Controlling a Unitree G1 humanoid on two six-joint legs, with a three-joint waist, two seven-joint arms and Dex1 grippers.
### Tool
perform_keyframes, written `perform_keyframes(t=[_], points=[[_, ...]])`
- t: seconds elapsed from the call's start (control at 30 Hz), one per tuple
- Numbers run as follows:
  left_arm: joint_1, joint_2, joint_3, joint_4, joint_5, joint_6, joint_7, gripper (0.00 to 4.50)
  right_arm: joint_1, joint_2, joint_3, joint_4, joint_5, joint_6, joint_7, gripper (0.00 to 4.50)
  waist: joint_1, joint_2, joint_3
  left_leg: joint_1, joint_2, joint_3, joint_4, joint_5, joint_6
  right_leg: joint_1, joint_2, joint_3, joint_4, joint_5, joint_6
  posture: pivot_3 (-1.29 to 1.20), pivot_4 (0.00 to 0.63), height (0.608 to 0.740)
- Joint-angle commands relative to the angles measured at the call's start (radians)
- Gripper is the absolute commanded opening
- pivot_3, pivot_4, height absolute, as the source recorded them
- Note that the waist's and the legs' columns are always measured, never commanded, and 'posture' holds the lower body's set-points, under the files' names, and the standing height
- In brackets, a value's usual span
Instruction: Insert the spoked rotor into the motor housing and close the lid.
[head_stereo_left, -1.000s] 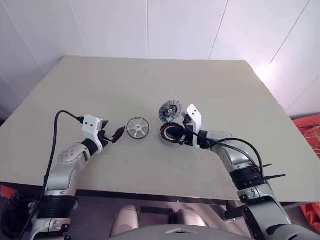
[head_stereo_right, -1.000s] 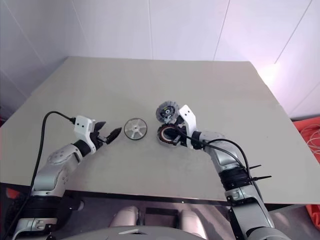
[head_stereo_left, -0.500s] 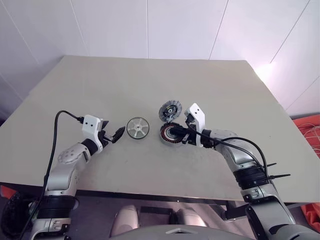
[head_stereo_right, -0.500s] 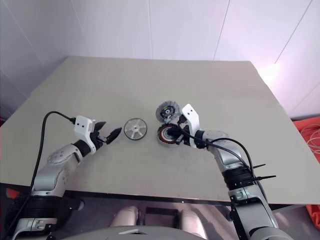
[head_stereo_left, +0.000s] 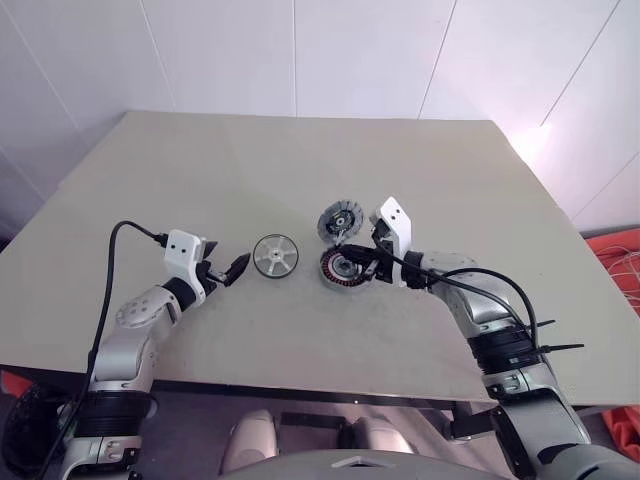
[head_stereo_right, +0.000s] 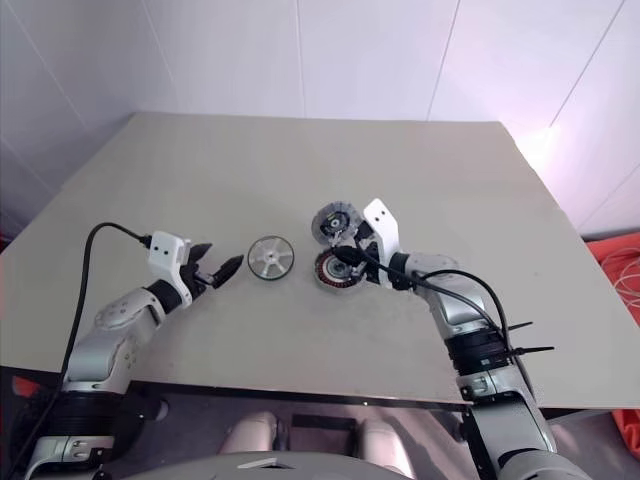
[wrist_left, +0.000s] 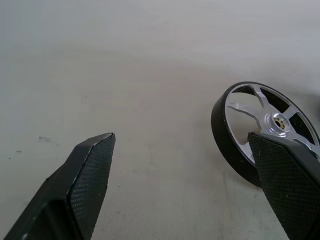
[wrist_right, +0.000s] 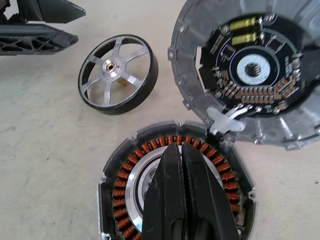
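From my seat I see the left claw spread wide and holding nothing, hovering low over the table, with the rotor lying flat just past its fingertips; in the left wrist view one finger overlaps the rotor's rim, though I cannot tell if it touches. The right claw is pressed together, its tips over the silver centre of the housing, which lies just beside the rotor on the side away from the left claw. The lid lies open and face-up just beyond the right claw, joined to the housing's edge by short pale wires. Nothing stands between the left claw and the rotor. All three parts sit together near the table's middle, well apart from every edge, leaving broad bare room around both arms. A black cable loops from the left wrist. The top is matte beige; white panelled walls rise behind it, and something orange shows past the table's right edge.
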Motion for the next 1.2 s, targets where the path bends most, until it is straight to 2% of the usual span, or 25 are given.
perform_keyframes(t=[0.03,0.3,0.53,0.7,0.83,1.2], points=[[-0.015,0.009,0.010,-0.020,0.001,-0.014,-0.004,4.50,0.013,0.007,0.016,-0.021,-0.001,-0.006,0.000,0.05,0.000,0.000,0.000,0.000,0.000,0.000,0.000,0.000,0.000,0.000,0.000,0.000,0.000,0.000,0.000,0.00,0.000,0.740],[-0.014,0.010,0.012,-0.021,0.002,-0.014,0.001,4.50,-0.003,0.008,0.014,0.020,-0.021,-0.019,-0.017,0.05,0.000,0.000,0.000,0.001,0.000,0.000,0.000,0.000,0.000,0.001,0.000,0.000,0.000,0.000,0.000,0.00,0.000,0.740],[-0.012,0.006,0.029,-0.023,-0.007,0.006,0.021,4.50,-0.024,-0.022,-0.037,-0.057,0.019,0.001,-0.004,0.05,0.000,0.000,0.000,0.000,0.000,0.000,0.000,0.000,0.000,0.000,0.000,0.000,0.000,0.000,0.000,0.00,0.000,0.740],[-0.029,0.009,0.062,-0.024,-0.042,0.162,0.082,4.50,-0.046,-0.067,-0.082,-0.076,0.023,0.009,-0.014,0.05,-0.001,0.000,0.000,0.000,0.000,0.000,0.000,0.000,0.000,0.000,0.000,0.000,0.000,0.000,0.000,0.00,0.000,0.740],[-0.052,0.021,0.073,-0.015,-0.100,0.307,0.066,4.50,-0.057,-0.085,-0.102,-0.061,0.020,0.001,-0.019,0.05,0.000,0.000,0.000,0.000,0.000,0.000,0.000,0.000,-0.001,0.000,0.000,0.000,0.000,0.000,0.000,0.00,0.000,0.740],[-0.093,0.021,0.076,0.020,-0.135,0.410,0.031,4.50,-0.052,-0.080,-0.098,-0.064,0.020,-0.005,-0.030,0.05,0.003,0.001,0.000,0.000,0.000,0.000,0.000,0.000,0.000,0.000,0.000,0.000,0.000,0.000,0.000,0.00,0.000,0.740]])
